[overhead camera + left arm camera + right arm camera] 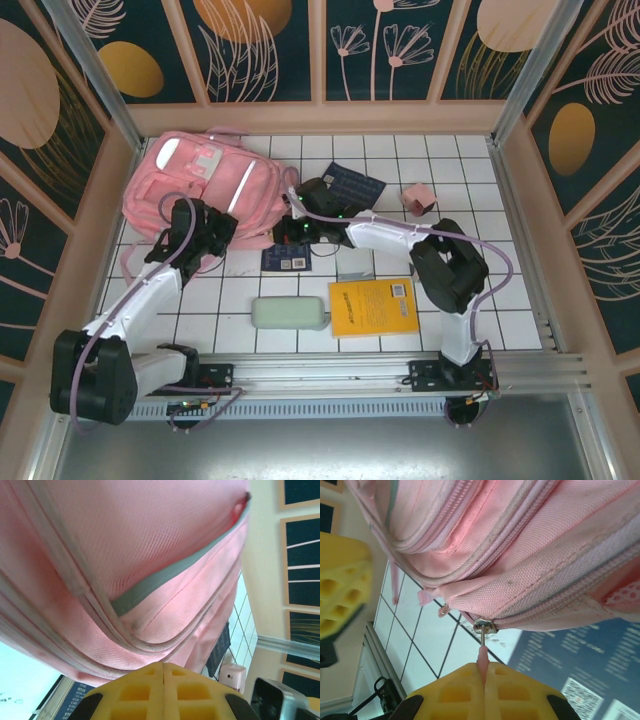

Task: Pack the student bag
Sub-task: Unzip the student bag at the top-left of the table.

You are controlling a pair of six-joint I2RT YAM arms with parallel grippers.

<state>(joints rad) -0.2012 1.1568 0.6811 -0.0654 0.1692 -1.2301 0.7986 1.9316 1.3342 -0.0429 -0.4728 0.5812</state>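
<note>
Student bag (pixel 195 185): one, far left of table (pixel 450 300).
Left gripper (pixel 163 672): pressed together by the bag.
Right gripper (pixel 484 672): pinching zipper pull (pixel 483 655).
Yellow book (pixel 372 306): one.
Dark blue booklets (pixel 355 183) (pixel 287 258): two.
Writing: unreadable.

Large pink student bag (pixel 195 180) lies front-up at far left.

1. Left arm (pixel 140 300) and right arm (pixel 385 232): white link shells with black joint housings, mounted on the aluminium mounting rail (pixel 330 375).
2. Cable (pixel 505 265): lilac-grey, one looping along each arm up from the rail.
3. Indicator lights (pixel 341 213): green, at the right arm's end farthest from the rail.
4. Left gripper (pixel 163 667) and right gripper (pixel 484 669): yellow fingers (pixel 455 692) moulded with square grid recesses and black mounts at the outer corners.
</note>
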